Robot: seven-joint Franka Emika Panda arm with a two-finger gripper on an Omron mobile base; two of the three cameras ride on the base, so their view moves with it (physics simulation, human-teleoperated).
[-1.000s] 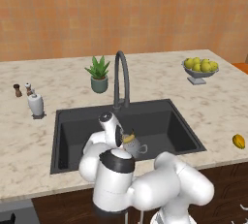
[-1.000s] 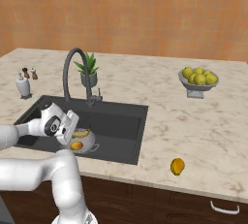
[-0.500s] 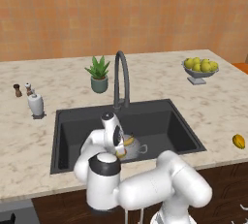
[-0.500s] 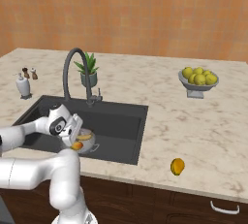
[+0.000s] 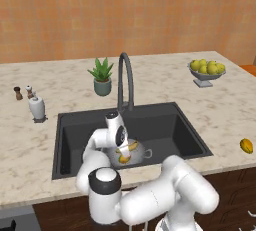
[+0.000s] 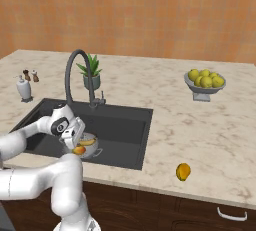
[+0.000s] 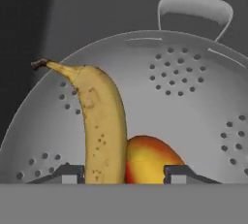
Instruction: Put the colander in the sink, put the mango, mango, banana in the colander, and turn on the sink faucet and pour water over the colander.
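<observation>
At the far left of the bench (image 5: 30,140) stand two small shakers (image 5: 23,92) and a white soap bottle (image 5: 36,108). To the right of them the sink (image 5: 165,125) is set into the bench, a dark basin, with a potted plant (image 5: 102,76) behind it and the sink faucet (image 5: 125,80) arching over its back edge.

Inside the sink, near its front wall, sits the colander (image 7: 193,102). The gripper (image 7: 125,173) is low over it, pointing into the bowl. In the hand view the banana (image 7: 101,126) stands between the two finger tips, its stem up and to the left, and it leans against the colander wall. A mango (image 7: 150,160) lies just beside the banana, touching it on the right. The finger tips are apart on both sides of the banana and the mango; I cannot tell if they press them or are free of them.

Further right, on the bench near its front edge, lies a second mango (image 6: 183,171), well apart from the sink. At the far right stands a grey fruit bowl (image 6: 204,82) with yellow-green fruit.
</observation>
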